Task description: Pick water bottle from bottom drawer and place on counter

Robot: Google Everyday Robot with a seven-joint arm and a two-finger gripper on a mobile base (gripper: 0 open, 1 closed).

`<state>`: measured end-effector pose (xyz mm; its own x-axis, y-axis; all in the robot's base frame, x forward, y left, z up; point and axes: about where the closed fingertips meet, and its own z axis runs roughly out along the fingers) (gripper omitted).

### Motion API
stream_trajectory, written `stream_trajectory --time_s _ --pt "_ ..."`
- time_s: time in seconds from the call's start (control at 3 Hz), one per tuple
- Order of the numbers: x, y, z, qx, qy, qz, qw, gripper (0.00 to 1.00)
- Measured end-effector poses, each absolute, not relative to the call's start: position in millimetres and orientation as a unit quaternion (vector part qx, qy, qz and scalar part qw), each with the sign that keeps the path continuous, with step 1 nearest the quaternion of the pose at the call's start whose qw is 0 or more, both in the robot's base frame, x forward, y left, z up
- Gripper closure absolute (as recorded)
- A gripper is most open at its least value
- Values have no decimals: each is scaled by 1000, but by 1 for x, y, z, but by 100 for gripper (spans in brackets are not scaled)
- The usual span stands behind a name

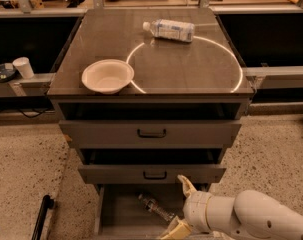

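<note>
Water bottle: clear plastic, lying on its side and slanted on the floor of the bottom drawer, right of centre. A narrow dark band rings it near its upper-left end, and no writing on it can be read.
Bottom drawer: lowest of three, grey, pulled out, with a plain grey interior.
Pincer: over the right part of the bottom drawer, with its two tan fingers spread wide. One finger points up by the front of the middle drawer and the other sits low at the picture's bottom edge. It pinches nothing. The water bottle's lower end lies just beside the lower finger, and contact cannot be told.
Arm: white and rounded, entering from the lower right corner.
Surface: dark brown glossy cabinet top.
White circle: thin line drawn large across the surface.
Labelled bottle: lying on its side at the far edge of the white circle, cap to the left. It has a white-blue wrap whose print is not legible.
Bowl: white, upright, at the surface's front left, overlapping the white circle's left arc.
Top drawer: grey with a black handle, slightly ajar.
Middle drawer: grey with a black handle, slightly ajar.
Paper cup: white, upright on a ledge at far left, unmarked.
Floor: speckled beige.
</note>
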<state>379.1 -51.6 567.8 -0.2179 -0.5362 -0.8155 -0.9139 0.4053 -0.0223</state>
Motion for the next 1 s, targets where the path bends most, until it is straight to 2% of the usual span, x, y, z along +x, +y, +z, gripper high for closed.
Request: stream_trajectory --time_s 1.0 --pt "401 -91 428 -509 750 120 405 0"
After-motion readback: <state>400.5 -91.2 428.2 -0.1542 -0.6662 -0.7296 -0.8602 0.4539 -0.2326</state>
